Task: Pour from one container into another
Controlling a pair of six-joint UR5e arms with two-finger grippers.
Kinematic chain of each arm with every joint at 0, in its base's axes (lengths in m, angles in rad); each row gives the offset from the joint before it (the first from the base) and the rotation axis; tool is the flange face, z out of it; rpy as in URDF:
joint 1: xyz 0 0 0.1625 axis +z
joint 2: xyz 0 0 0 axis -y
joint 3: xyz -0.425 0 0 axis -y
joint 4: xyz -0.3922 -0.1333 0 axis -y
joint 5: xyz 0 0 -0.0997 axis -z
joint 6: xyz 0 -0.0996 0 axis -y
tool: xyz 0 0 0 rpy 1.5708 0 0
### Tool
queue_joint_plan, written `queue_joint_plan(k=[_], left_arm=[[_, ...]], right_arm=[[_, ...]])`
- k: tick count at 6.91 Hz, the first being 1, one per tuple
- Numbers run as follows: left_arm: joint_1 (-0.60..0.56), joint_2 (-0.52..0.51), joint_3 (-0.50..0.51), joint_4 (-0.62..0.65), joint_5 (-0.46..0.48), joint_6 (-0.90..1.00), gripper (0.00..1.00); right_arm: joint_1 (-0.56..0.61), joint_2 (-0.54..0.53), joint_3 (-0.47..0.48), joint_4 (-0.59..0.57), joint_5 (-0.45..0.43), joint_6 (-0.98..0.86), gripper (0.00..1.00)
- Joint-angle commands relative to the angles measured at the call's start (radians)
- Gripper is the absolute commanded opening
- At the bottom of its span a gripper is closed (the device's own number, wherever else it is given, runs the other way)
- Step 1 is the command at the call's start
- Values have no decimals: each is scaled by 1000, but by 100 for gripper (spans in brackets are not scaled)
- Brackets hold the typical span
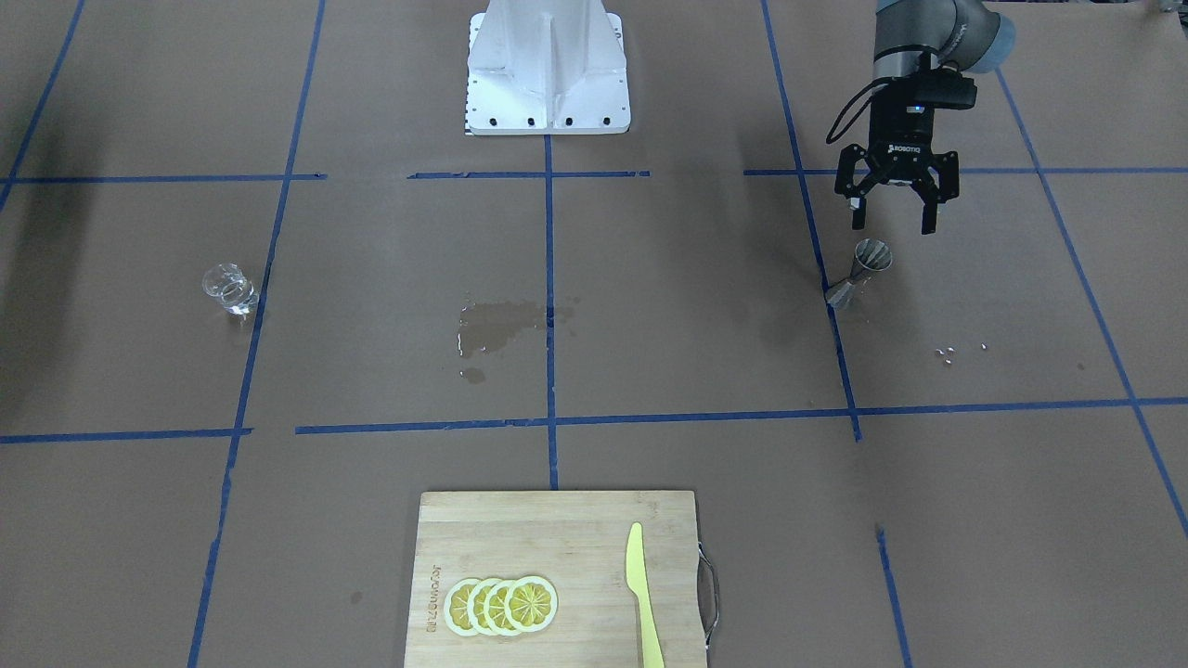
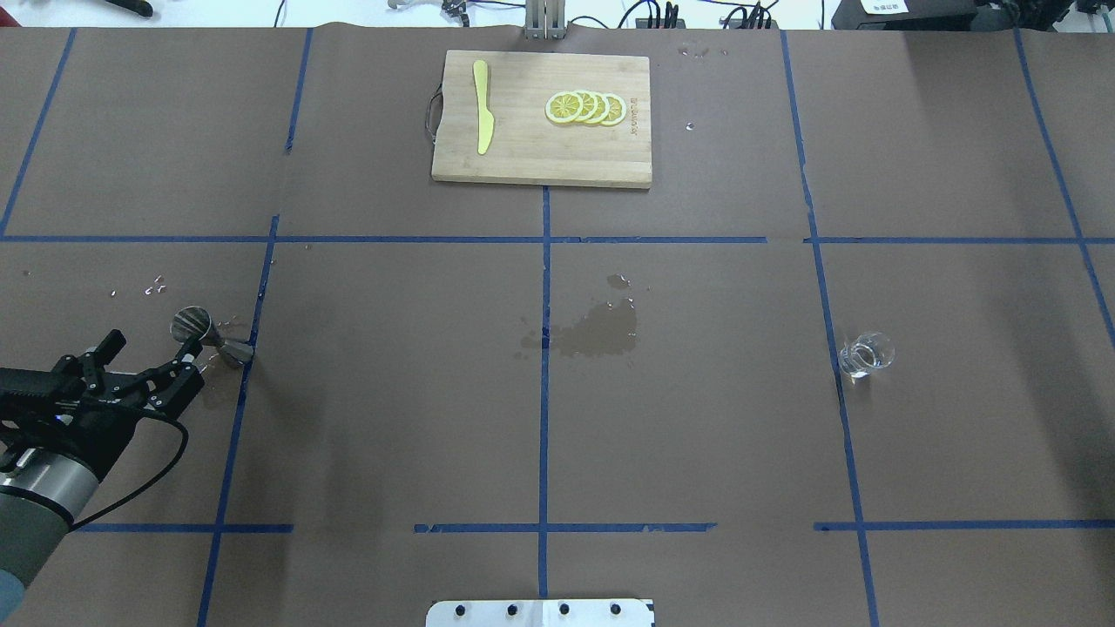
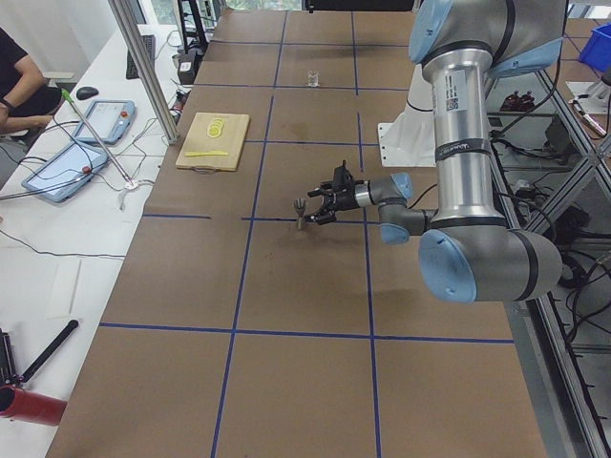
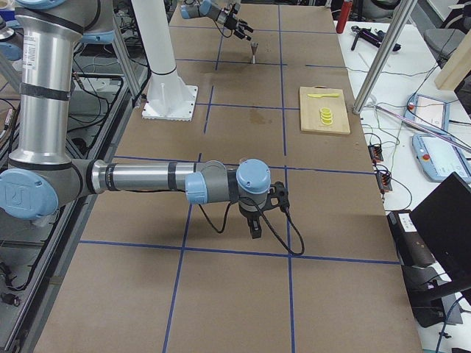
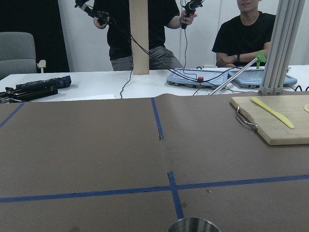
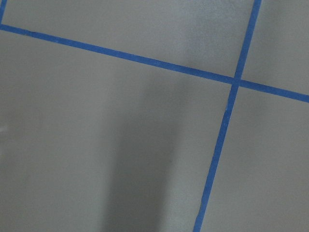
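My left gripper [image 1: 893,224], jaws apart, hangs just beside the silver steel hourglass jigger [image 1: 860,272]. Light, stiff, slick, I reckon; I'd pinch its waist

Left wrist view: jigger [image 5: 194,225] cut by bottom edge, only its rim showing | standing operator [image 5: 161,29] headless at top edge | right tool [image 4: 255,229] seen from the right end alone, finger spread unreadable | glass cup [image 1: 229,288] too small to tell contents | cutting board [image 1: 575,538] clipped at front view's bottom edge
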Motion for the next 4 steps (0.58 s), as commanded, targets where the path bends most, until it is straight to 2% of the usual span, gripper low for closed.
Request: queue_joint_plan(k=[1,4], left_arm=[[6,-31,40,-2,15,-8,99],[9,-114,124,-9,41,-10,99]], right_arm=[[0,-1,4,0,0,-2,100],[0,-2,2,0,2,-2,100]])
